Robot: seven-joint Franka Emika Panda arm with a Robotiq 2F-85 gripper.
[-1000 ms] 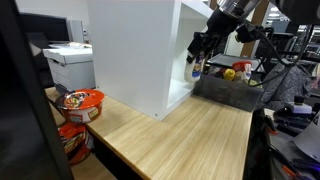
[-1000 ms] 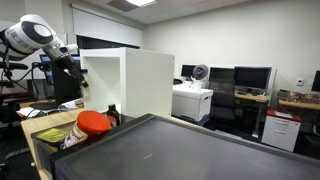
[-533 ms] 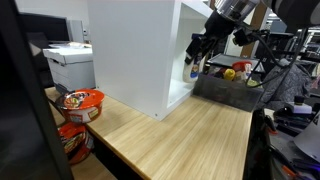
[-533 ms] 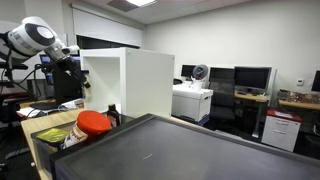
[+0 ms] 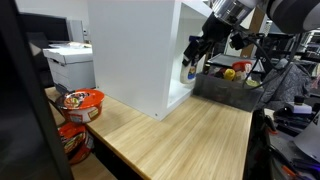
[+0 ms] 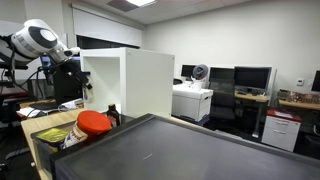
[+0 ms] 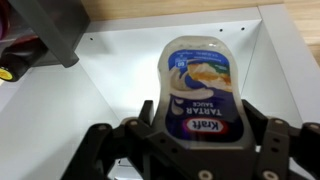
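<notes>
1. Moved since a second ago: the arm [image 5: 228, 14] has shifted a little toward the white cabinet [image 5: 130, 50], carrying the gripper [image 5: 192, 58] slightly further into its open side. Bowl, bin and printer are unchanged.
2. Gripper state, wrist view: the gripper [image 7: 200, 128] is closed on a sauce bottle [image 7: 197, 85]. Its black fingers [image 7: 150, 122] press both sides of the bottle's upper end, at the label.
3. Bottle location: held off the surface inside the cabinet [image 7: 120, 70], against the white inner panels. The label reads Kraft tartar sauce, which is readable only in the wrist view.
4. An exterior view shows the bottle [image 5: 191, 71] only as a small blue-white blob under the gripper, at the cabinet opening. The grip cannot be judged there.
5. Another exterior view shows the arm [image 6: 42, 40] beside the cabinet [image 6: 145, 80]. The gripper and bottle are small but can be made out.
6. The exterior views show the wooden worktop [image 5: 190, 140], a red bowl [image 5: 82, 100] [image 6: 93, 122] near its edge well apart from the gripper, and a dark bin [image 5: 225, 90] of items just beside the cabinet opening. A printer [image 5: 70, 65] stands behind.
</notes>
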